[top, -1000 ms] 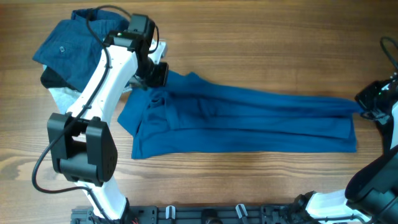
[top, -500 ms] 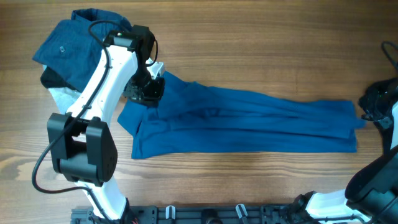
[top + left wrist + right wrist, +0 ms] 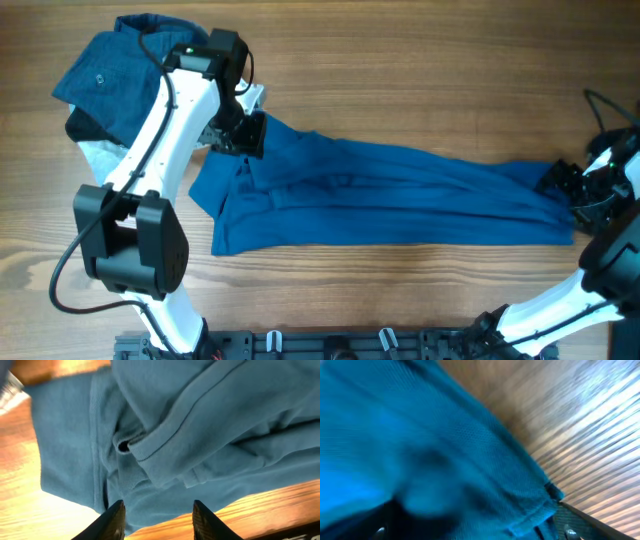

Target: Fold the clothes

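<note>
The left claw (image 3: 159, 520) has its two fingers apart with nothing pinched between them. It is poised just over the thick end of the long blue soft-knit garment (image 3: 400, 195), where a stitched band doubles over itself and a small dark opening shows in the seam. The right claw (image 3: 560, 184) sits at the opposite, narrow end, against the hem. Its wrist view is smeared and filled with blue cloth, so I cannot tell whether its fingers are apart or closed on the fabric, though it looks pressed close to it.

Between the two claws the garment lies stretched lengthwise across the brown wooden counter (image 3: 420, 70). It is roughly flat, with long creases running along it and the left end bunched into loose overlapping layers. Past the left arm, at the counter's far left corner, sits a heap of other clothes (image 3: 100, 75), a darker blue piece on top of black and pale ones.

The knit looks light, limp and somewhat stretchy, not fragile. I judge it will sag and fold wherever it is unsupported, and drag rather than slide on the wood. The best holds are the doubled bands at either end, which are thicker and less likely to slip. The fingers should close over every layer at a corner, so that none peels away when the end is lifted.
</note>
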Available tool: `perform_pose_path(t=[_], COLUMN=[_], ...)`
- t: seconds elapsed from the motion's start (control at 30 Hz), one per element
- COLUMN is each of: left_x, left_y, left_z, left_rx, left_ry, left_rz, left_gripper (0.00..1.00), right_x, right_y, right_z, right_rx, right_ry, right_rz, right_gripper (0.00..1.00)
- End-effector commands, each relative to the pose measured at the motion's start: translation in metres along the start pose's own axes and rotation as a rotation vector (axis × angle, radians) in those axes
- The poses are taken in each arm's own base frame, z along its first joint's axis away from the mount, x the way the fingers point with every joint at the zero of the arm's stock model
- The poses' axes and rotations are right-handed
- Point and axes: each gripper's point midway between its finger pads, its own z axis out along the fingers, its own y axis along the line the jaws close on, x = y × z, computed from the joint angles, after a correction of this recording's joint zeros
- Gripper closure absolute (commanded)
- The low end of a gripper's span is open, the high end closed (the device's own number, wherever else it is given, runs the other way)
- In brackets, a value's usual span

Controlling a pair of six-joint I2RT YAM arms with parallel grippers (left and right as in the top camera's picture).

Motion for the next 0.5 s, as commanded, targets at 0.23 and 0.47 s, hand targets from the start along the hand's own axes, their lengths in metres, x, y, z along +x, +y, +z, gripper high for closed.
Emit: perform_pose_path(t=[0.23,0.47], left_x=[-0.017,-0.014], left_y=[0.011,0.032], left_z=[-0.037,-0.096], left_rx=[0.009,-0.001], left_ry=[-0.144,-0.321], left_rz=[-0.022,-0.073], left_gripper=[0.53,0.51], right_x=[0.003,-0.015], right_y=[0.013,0.029], right_z=[-0.012,-0.173], right_rx=[-0.083,-0.086], right_ry=[0.049,-0.337], right_rz=[-0.070,-0.088], right_gripper=[0.96,0.96])
